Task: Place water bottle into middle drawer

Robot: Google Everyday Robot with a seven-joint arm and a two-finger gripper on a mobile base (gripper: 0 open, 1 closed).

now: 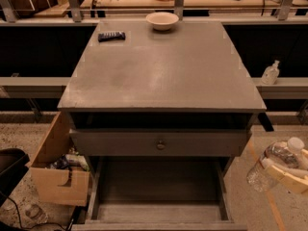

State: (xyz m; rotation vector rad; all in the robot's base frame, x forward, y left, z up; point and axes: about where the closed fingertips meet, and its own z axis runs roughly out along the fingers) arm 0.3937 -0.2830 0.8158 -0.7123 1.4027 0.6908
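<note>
At lower right, the gripper (283, 173) clamps the tilted water bottle (276, 154) around its middle, just beside the cabinet (163, 76). The middle drawer (159, 214) stands pulled open below the knobbed drawer front (120, 143).

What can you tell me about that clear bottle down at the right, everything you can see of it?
The water bottle is clear ribbed plastic with a white cap. It lies tilted, cap up and to the right, clamped across its middle by the tan pincer, which alone touches it. It hangs in the air at the lower right, beside the cabinet and outside the open middle drawer.
</note>
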